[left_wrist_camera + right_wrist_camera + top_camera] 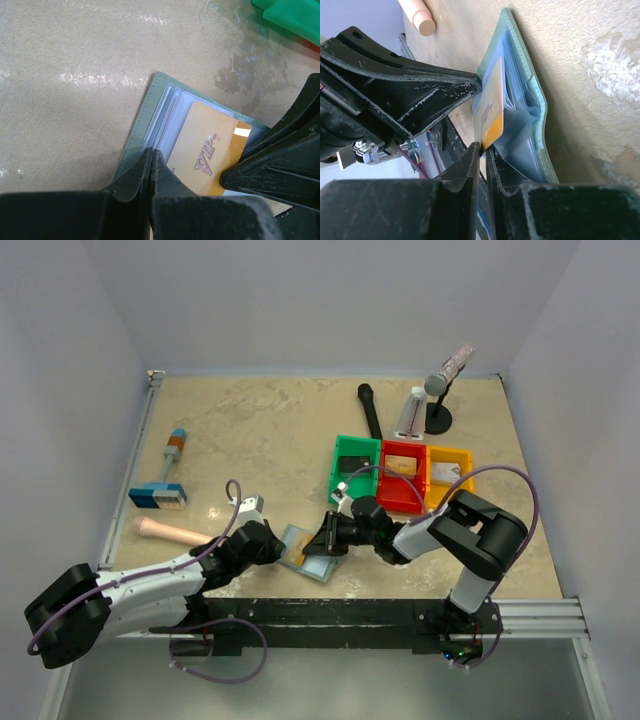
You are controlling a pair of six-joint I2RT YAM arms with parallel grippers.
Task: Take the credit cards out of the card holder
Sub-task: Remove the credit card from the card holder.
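The grey-blue card holder [312,558] lies open on the table near the front edge, between my two grippers. A tan-orange "VIP" credit card [209,152] sticks partway out of its clear sleeve and also shows in the right wrist view [491,105]. My right gripper [482,146] is shut on that card's orange corner; in the top view it [325,537] is at the holder's right side. My left gripper [151,151] is shut, its tips pressed on the card holder's [145,107] left panel. In the top view the left gripper [278,547] is at the holder's left edge.
Behind the holder stand a green bin [340,478] with a dark card, a red bin [386,492] with a tan card and a yellow bin [466,462] with a pale card. A blue-and-orange tool [163,480] and a pink cylinder [172,532] lie at left. A black stand [438,405] is at the back.
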